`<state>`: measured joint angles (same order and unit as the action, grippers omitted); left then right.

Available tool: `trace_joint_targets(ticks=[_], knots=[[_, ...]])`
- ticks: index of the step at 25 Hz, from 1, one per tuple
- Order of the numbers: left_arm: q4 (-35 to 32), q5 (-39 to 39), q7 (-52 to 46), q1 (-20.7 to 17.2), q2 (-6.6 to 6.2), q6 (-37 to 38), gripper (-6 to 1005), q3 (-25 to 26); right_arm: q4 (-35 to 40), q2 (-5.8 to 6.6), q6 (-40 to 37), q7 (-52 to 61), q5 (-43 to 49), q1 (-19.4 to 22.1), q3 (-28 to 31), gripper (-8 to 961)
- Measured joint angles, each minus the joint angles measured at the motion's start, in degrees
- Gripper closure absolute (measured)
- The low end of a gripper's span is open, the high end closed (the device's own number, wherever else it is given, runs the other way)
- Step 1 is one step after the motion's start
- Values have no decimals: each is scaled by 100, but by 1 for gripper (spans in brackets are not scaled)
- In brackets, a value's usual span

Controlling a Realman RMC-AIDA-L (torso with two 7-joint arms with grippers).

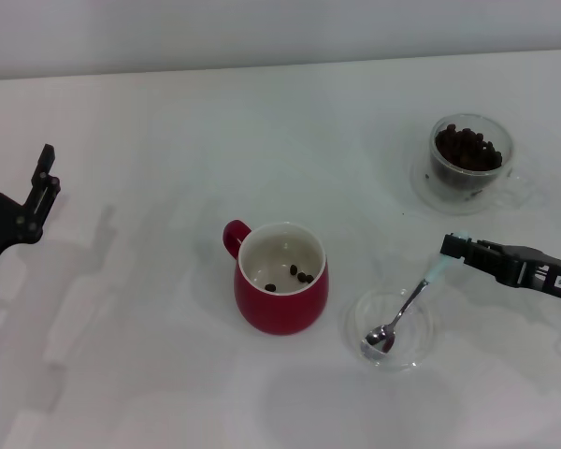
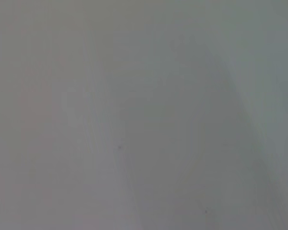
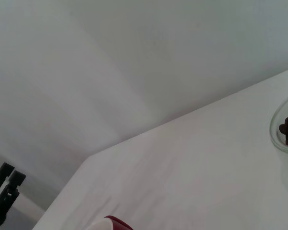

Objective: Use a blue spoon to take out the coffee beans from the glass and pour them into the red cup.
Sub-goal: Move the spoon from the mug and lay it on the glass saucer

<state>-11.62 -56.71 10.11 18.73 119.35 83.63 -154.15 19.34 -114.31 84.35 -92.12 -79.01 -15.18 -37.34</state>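
At the tip of the right gripper (image 1: 454, 247) you find the blue spoon (image 1: 407, 310), clamped by the end of its pale handle; the neck slopes down and away from the fingertips toward the robot, and the silver bowl rests inside a shallow clear dish (image 1: 389, 327). No bean is visible in the spoon bowl

Beyond the gripper, on the far side from the robot, stands the glass (image 1: 469, 161), well apart from the spoon and heaped with coffee beans (image 1: 467, 148). To the gripper's left sits the red cup (image 1: 280, 278), with four beans lying on its white floor

Treat the step in hand as setting the spoon down in the clear dish: some beans appear delivered, and the spoon looks empty. The next move calls for lowering the spoon onto the dish and opening the gripper to let it go

The left gripper (image 1: 39, 195) is parked well off to the left, its fingers parted and holding nothing
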Motion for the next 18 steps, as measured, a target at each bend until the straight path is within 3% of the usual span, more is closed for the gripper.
trace_joint_targets(ticks=[18], knots=[[11, 2, 0, 0, -9, -5, 325, 3, -1, 14, -144, 15, 17, -67, 41, 761]])
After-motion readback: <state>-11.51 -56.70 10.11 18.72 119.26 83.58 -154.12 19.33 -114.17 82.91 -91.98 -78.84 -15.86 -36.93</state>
